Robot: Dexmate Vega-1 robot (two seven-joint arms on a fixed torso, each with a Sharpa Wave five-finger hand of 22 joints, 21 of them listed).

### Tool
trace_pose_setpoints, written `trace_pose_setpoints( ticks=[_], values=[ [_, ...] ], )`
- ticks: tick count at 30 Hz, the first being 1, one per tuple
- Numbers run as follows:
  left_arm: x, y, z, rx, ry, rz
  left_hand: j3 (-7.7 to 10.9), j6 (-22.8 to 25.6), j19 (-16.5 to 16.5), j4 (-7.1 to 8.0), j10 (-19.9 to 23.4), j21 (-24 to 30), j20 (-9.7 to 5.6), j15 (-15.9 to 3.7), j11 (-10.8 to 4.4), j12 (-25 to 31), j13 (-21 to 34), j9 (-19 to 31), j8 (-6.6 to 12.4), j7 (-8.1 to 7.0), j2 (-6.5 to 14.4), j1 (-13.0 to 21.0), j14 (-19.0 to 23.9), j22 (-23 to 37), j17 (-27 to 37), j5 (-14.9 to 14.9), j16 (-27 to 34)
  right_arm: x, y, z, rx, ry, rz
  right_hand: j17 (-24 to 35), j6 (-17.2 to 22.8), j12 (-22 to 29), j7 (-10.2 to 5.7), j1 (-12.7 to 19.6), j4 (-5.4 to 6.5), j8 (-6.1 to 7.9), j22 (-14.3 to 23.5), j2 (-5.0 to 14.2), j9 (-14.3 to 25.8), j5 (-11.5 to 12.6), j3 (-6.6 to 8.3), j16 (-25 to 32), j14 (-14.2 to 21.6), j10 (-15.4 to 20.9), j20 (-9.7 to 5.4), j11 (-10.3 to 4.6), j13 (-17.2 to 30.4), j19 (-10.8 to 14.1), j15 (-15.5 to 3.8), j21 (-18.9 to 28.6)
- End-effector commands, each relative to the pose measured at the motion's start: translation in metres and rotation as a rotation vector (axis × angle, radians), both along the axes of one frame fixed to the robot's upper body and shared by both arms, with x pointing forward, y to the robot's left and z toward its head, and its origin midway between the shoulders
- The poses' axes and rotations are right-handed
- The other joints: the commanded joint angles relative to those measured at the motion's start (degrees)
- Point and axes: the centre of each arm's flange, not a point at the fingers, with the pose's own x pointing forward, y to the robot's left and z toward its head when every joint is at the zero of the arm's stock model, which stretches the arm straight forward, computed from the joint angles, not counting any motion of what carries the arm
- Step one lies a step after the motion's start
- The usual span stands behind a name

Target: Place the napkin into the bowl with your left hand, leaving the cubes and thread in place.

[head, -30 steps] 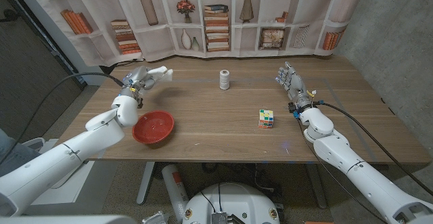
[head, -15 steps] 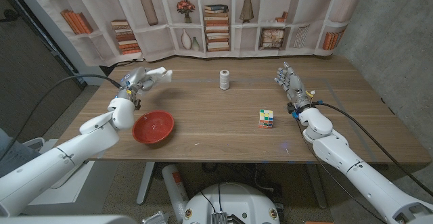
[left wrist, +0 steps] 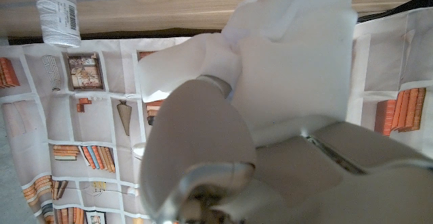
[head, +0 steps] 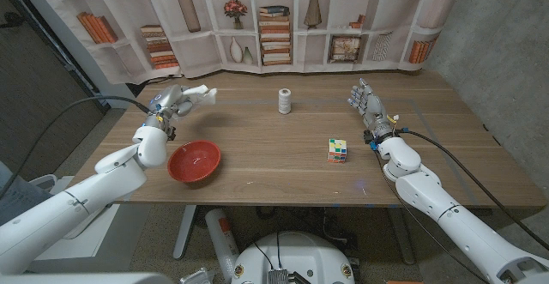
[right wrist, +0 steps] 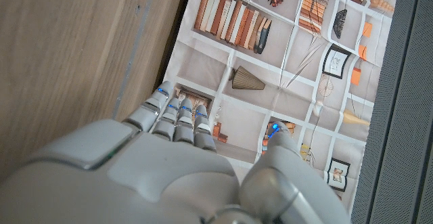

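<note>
I see my left hand [head: 169, 102] gripping the crumpled white napkin [head: 197, 92] above the table, beyond the red round bowl [head: 194, 160], which holds nothing. My right hand [head: 367, 104] stands open, fingers apart.

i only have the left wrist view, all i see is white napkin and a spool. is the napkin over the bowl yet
Observer: Not yet. The left hand holds the napkin above the table, beyond the red bowl.
Operator: is the bowl empty
Observer: Yes, nothing shows inside it.
Operator: where's the cube
Observer: The cube sits right of centre, nearer the right hand than the thread spool.
Operator: right hand holding anything
Observer: No, its fingers are extended and hold nothing.
</note>
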Motion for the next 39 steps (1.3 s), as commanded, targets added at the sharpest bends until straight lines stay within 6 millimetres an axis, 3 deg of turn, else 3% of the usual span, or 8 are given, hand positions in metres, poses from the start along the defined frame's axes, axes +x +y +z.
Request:
trace_pose_setpoints(
  ticks=[1,22,39],
  values=[
    [-0.012,0.003,-0.003,0.008,-0.041,-0.016,-0.24,0.4,-0.4,0.01,0.6,0.4,-0.12,-6.23,-0.23,-0.2,0.2,0.1,0.43,-0.25,0.1,-0.1,0.9,0.0,0.3,0.0,0.3,-0.002,-0.003,0.0,0.002,-0.007,-0.007,0.1,0.7,0.2,0.18,0.2,-0.15,0.17,0.3,0.41,0.3,0.0,-0.25,0.0,0.6,0.5,-0.39,0.01,0.1,0.4,0.11,-0.2],
    [-0.024,0.011,-0.014,0.001,-0.046,-0.058,-0.51,0.8,-0.6,0.0,1.0,1.3,-0.15,-6.38,-0.44,-0.5,0.7,-0.1,0.66,-0.35,0.1,-0.3,1.3,-0.1,0.9,0.0,0.2,-0.003,0.001,0.006,-0.011,-0.007,-0.011,0.1,0.7,0.2,0.16,0.2,-0.16,0.14,0.3,0.47,0.3,0.0,-0.37,0.0,0.6,0.4,-0.37,0.13,0.1,0.5,0.02,-0.3],
    [-0.031,-0.001,-0.018,0.058,-0.029,-0.079,-0.78,0.7,-0.9,0.09,1.1,1.9,-0.14,-6.5,-0.54,-0.8,1.1,-0.1,0.76,-0.35,0.0,-0.7,1.3,-0.2,1.3,-0.1,-0.1,-0.005,-0.001,0.005,0.013,-0.009,-0.012,0.1,0.6,0.2,0.17,0.2,-0.17,0.13,0.3,0.51,0.3,0.0,-0.47,0.0,0.7,0.5,-0.38,0.06,0.1,0.6,0.1,-0.4]
  ],
)
